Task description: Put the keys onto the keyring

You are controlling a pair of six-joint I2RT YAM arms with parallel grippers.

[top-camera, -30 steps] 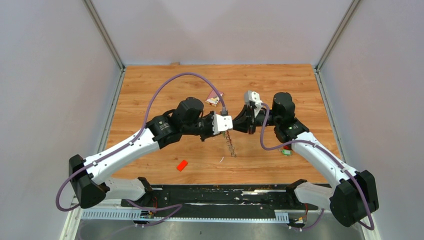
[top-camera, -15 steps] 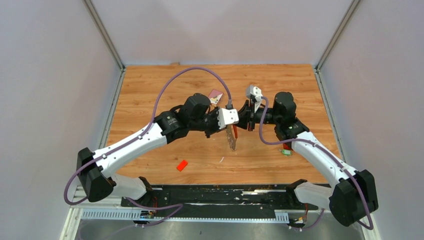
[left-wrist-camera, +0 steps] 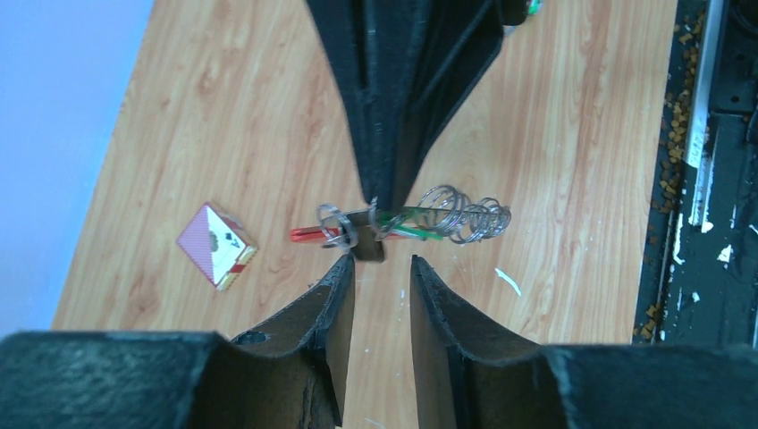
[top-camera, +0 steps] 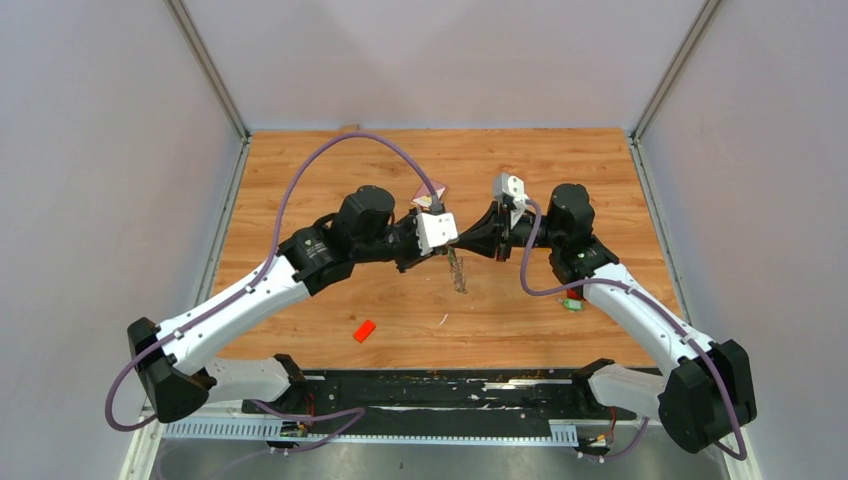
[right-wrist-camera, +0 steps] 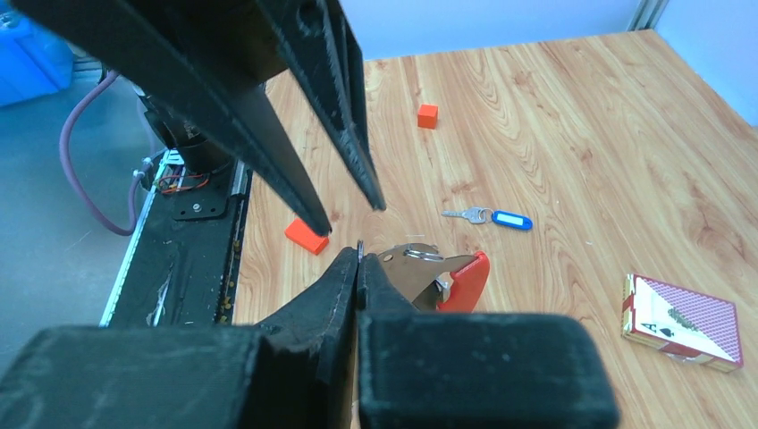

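Note:
The keyring hangs above the table in my right gripper, which is shut on a thin metal ring of it. A red strap, a green strip and a coil of wire rings show in the bunch. My left gripper faces it, open, with its tips just short of the bunch and nothing between them. From above, the keyring dangles between the two grippers. A blue-tagged key lies on the table. A green-tagged key lies beside the right arm.
A small flat orange-red block lies near the front of the wooden table. An orange cube sits farther off. A red-and-white card box lies on the table by the left gripper. Grey walls close in three sides.
My left gripper has opened, let go of the keyring and drawn back to the left. The right gripper has stayed shut, and the keyring hangs from it alone.

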